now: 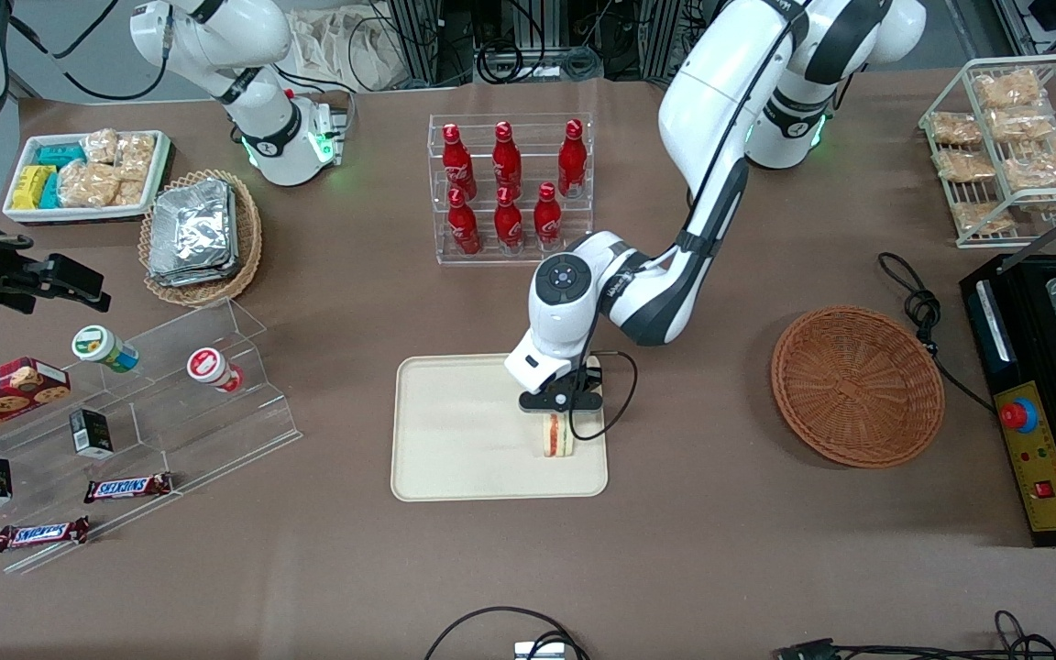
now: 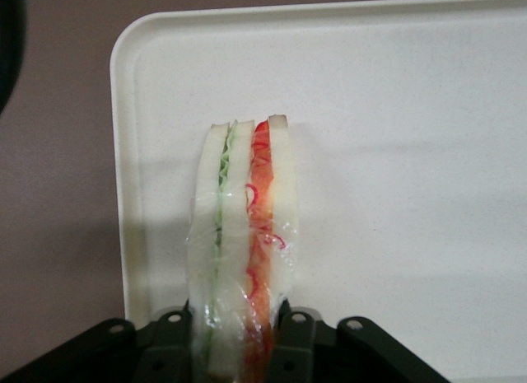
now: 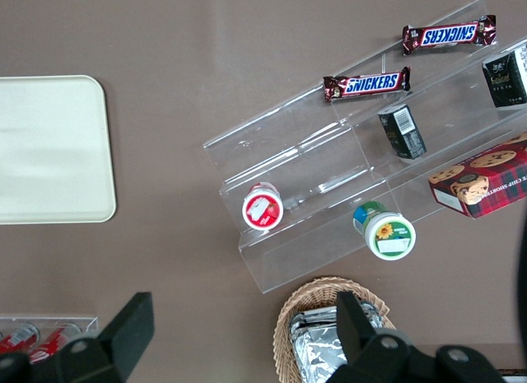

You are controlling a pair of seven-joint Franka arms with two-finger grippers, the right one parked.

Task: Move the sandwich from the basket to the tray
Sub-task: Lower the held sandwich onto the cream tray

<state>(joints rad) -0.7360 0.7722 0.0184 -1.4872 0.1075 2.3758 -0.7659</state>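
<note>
The sandwich (image 1: 557,436) is a wrapped wedge of pale bread with green and red-orange filling stripes. It stands on edge on the cream tray (image 1: 455,440), near the tray's corner closest to the basket. My gripper (image 1: 561,410) is directly above it, shut on the sandwich. In the left wrist view the black fingers (image 2: 298,333) press both bread faces of the sandwich (image 2: 244,235) over the tray (image 2: 395,111). The reddish-brown wicker basket (image 1: 856,385) sits empty toward the working arm's end of the table.
A clear rack of red bottles (image 1: 510,188) stands farther from the front camera than the tray. A tan basket of foil packs (image 1: 201,236), a white snack tray (image 1: 88,174) and an acrylic step shelf (image 1: 125,412) lie toward the parked arm's end. A black machine (image 1: 1041,394) and wire rack (image 1: 1009,147) flank the basket.
</note>
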